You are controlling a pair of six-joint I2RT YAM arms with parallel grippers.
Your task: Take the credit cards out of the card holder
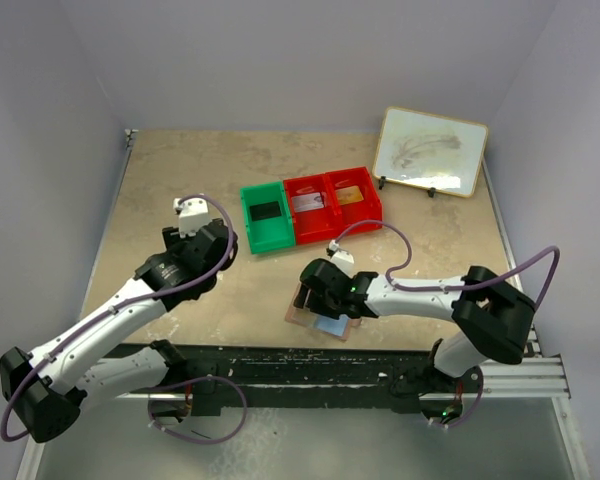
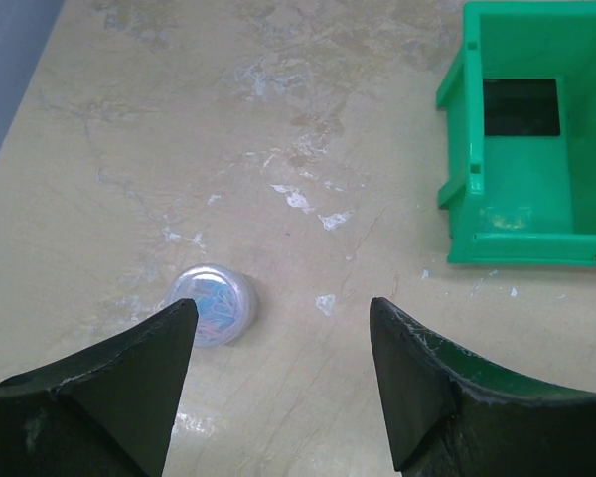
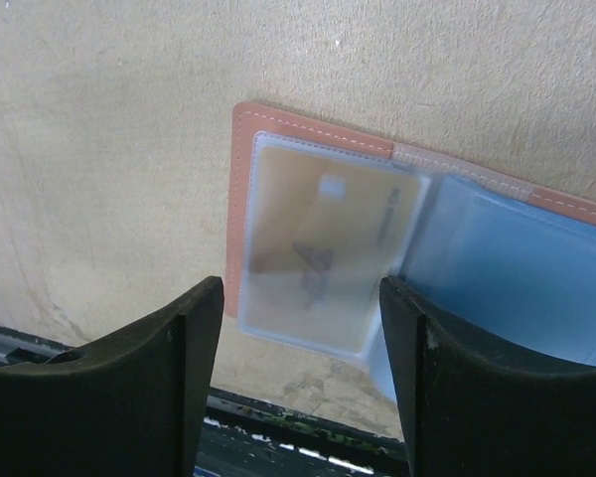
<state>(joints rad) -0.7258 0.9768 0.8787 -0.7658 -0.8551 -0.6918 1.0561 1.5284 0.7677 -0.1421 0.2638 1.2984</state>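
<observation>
The card holder (image 3: pixel 246 149) lies open on the tabletop (image 3: pixel 99 149) close to its near edge. A gold card (image 3: pixel 318 238) sits in a clear sleeve (image 3: pixel 278 328) directly beneath the right jaws, which stand wide apart and hold nothing, while the left jaws, equally wide and empty, hover above the tabletop beside the green bin (image 2: pixel 517 248). The likely trouble is that the right jaws pinch sleeve and card together, so the whole holder lifts or skids toward the edge, since nothing pins it down.

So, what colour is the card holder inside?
The holder is dusty pink-brown inside; right wrist view shows it best.
</observation>
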